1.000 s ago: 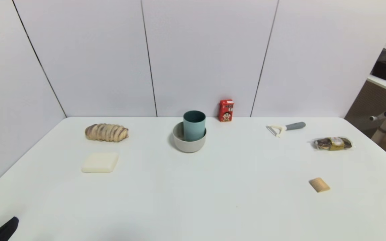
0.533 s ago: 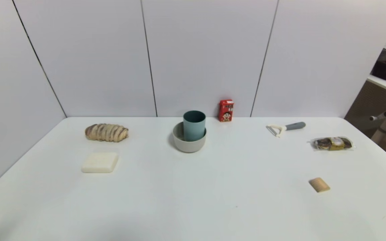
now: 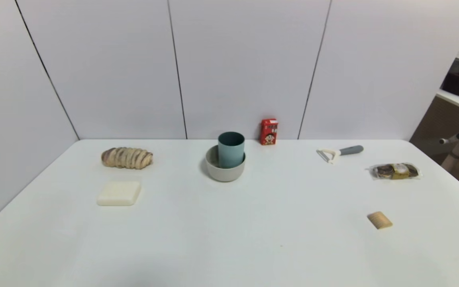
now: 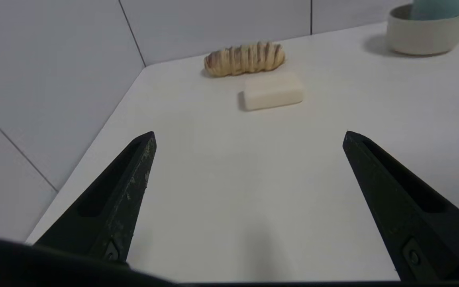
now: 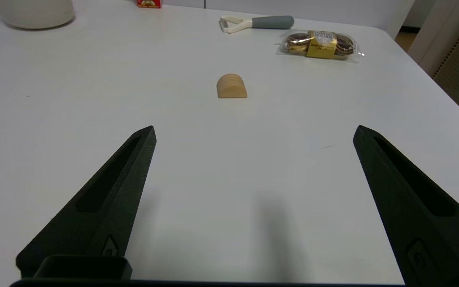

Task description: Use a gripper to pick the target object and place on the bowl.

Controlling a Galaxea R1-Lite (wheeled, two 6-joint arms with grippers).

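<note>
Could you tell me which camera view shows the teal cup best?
The head view: the whole teal cup stands upright inside the bowl. The left wrist view shows only its lower part at the picture's edge, above the bowl's rim. The right wrist view shows none of the cup.

cup (image 3: 231, 149): matt teal plastic
bowl (image 3: 224, 170): smooth matt grey-beige
table (image 3: 229, 239): smooth white
block (image 3: 379, 220): ridged pale wood
snack wrapper (image 3: 396, 171): glossy clear plastic

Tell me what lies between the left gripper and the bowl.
In the left wrist view, bare white table separates the open left gripper from the bowl; the soap bar and bread sit off to the side.
</note>
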